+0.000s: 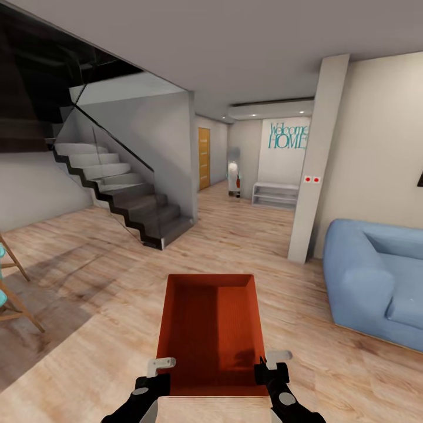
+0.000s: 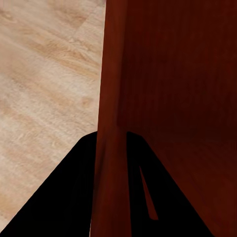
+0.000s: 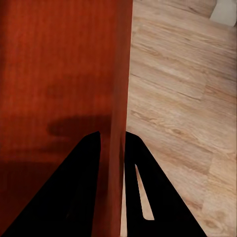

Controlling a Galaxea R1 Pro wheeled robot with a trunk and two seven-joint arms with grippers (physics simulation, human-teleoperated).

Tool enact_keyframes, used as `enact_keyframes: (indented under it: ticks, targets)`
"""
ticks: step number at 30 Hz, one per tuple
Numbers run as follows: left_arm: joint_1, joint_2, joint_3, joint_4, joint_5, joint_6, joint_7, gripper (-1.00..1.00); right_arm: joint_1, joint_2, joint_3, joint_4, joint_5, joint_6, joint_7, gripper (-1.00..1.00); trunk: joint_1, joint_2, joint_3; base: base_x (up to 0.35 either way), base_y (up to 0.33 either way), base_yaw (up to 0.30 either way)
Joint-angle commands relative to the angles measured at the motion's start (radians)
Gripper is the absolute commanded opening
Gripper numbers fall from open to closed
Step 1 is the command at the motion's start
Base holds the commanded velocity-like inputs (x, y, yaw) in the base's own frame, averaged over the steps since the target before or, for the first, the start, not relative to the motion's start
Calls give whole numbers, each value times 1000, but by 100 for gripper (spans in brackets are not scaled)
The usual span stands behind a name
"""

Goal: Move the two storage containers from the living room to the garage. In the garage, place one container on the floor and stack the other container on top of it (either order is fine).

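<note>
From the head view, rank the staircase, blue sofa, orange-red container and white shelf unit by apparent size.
1. Staircase, though it stands farther back.
2-3. Blue sofa, cut by the frame edge, and storage container, close to the camera: too alike to rank.
4. White shelf unit, far down the hall.

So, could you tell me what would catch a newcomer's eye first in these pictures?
The orange-red storage container stands out, held low in front of the robot with the left gripper and right gripper each clamped over a side wall. Beyond it, a dark staircase climbs at the left of the head view, and a blue sofa sits at the right on the light wood floor.
</note>
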Motion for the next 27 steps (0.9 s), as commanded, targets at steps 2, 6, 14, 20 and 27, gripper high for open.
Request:
enact_keyframes:
  ticks: [2, 6, 14, 20, 27]
  targets:
    - [0, 2, 13, 1, 11, 3, 25, -100, -1, -7, -17, -2, -8, -64, -42, -100, 1, -1, -2, 321, 0, 0]
    - [0, 2, 13, 1, 11, 3, 25, -100, -1, -6, -17, -2, -6, -64, -42, -100, 1, -1, -2, 321, 0, -34]
    - [0, 2, 13, 1, 11, 3, 25, -100, -1, -5, -16, -2, 0, -65, -49, -100, 1, -1, -2, 321, 0, -207]
    - [0, 2, 13, 0, 11, 3, 25, -100, -1, -5, -16, -2, 0, -65, -50, -100, 1, -1, -2, 321, 0, -75]
    - [-1, 2, 13, 0, 11, 3, 25, -100, -1, -5, -16, -2, -2, -65, -52, -100, 1, -1, -2, 321, 0, -4]
